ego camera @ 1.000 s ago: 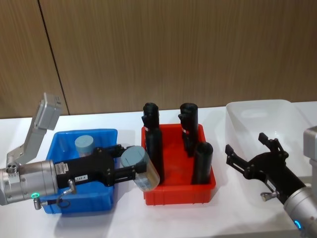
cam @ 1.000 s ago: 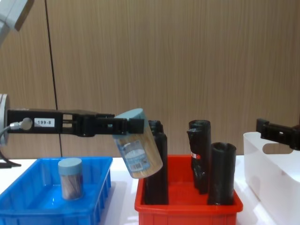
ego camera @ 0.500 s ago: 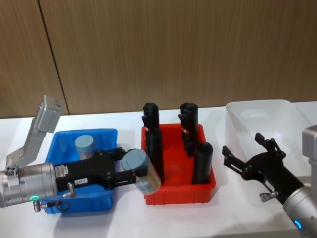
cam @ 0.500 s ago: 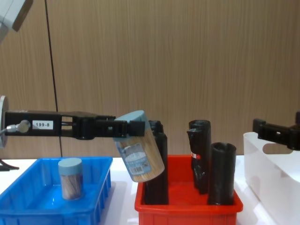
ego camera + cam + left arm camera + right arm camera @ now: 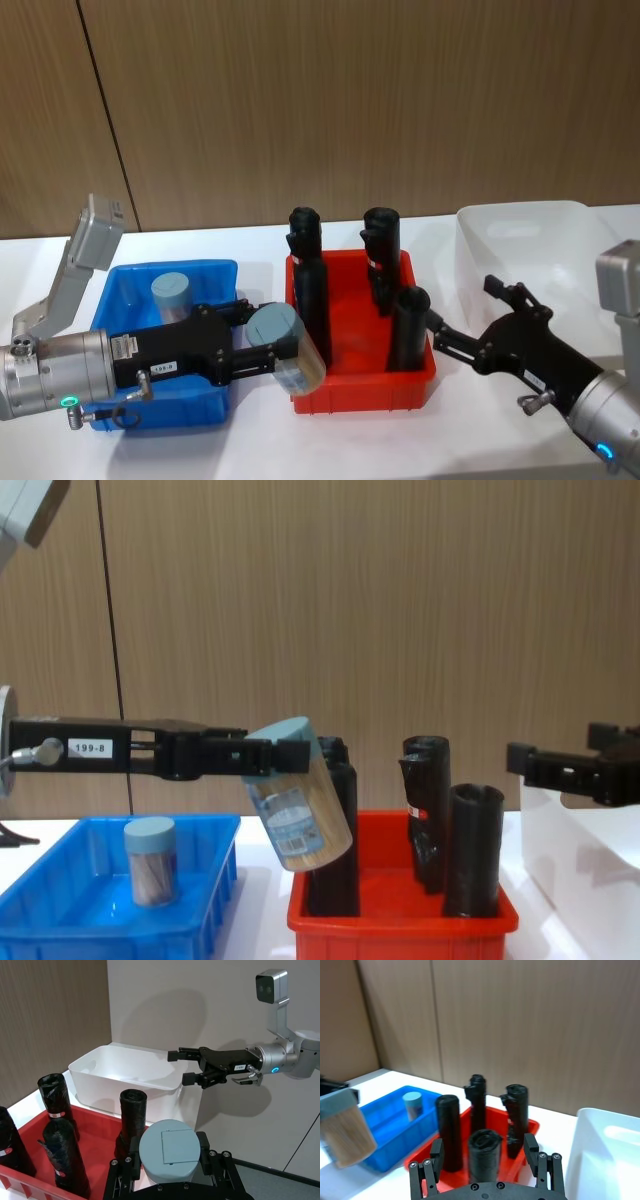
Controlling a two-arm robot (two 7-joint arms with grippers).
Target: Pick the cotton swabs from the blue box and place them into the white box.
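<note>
**Soft, even light with mild shadows**

The white desk [image 5: 250, 440] is bright and evenly lit. The red plastic tray [image 5: 360, 393] casts a thin grey shadow toward the desk's near edge. The shallow bright blue plastic tray [image 5: 70, 900] shows a pale sheen on its floor. Broad, soft-edged shadows fall on the pale wall [image 5: 150, 1000] behind the right gripper [image 5: 181, 1067]. A dim patch lies on the white translucent plastic bin [image 5: 575, 900].

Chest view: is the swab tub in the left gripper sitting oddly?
Yes. The clear cylindrical swab tub with grey-blue lid hangs tilted, clamped at its lid by the left gripper, base leaning toward the red plastic tray.
</note>
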